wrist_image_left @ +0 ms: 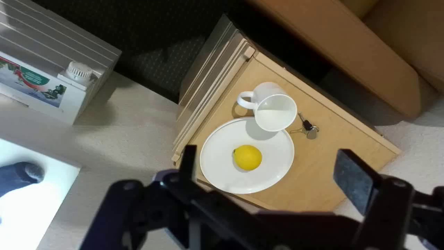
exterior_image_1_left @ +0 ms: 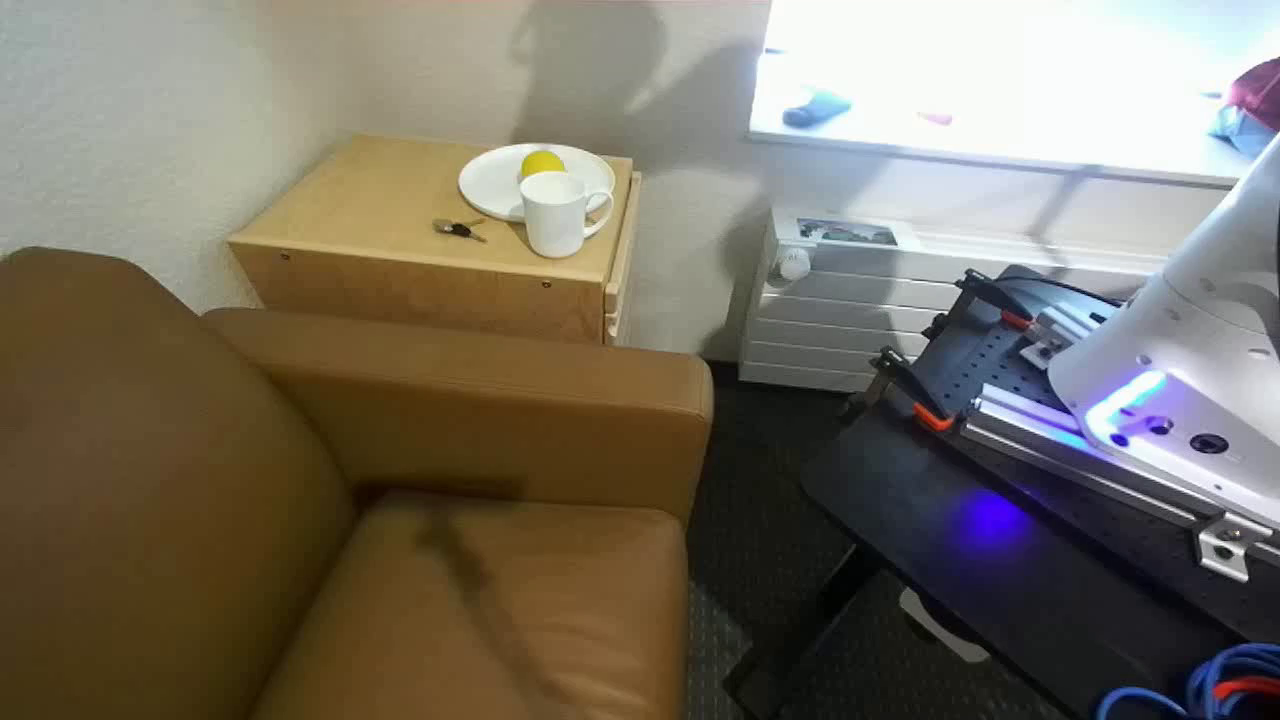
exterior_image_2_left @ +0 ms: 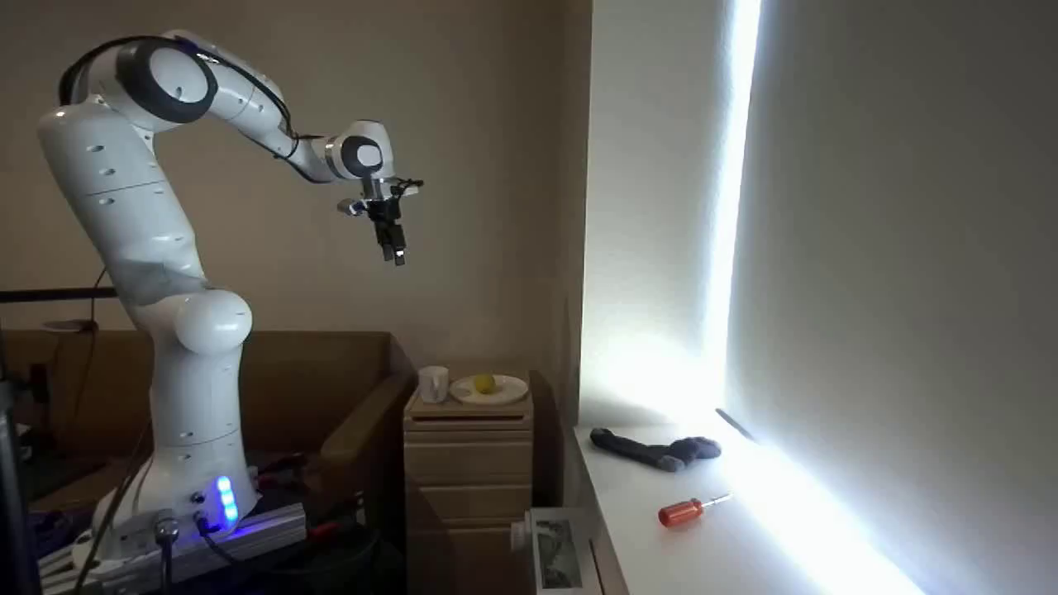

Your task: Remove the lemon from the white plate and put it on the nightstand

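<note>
You have the fingers (wrist_image_left: 353,182) spread and empty, the lemon (wrist_image_left: 247,157) well below them on the white plate (wrist_image_left: 222,172), so picking it up and setting it on the nightstand (wrist_image_left: 321,170) both remain.

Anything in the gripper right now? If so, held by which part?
Nothing held. The gripper is open and empty; the lemon lies on the plate.

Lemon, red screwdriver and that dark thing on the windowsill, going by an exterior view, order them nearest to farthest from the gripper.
1. Lemon: on the white plate, below and picture-right of the gripper.
2. Dark thing: farther picture-right, on the windowsill.
3. Red screwdriver: also there, lower in the picture.
</note>
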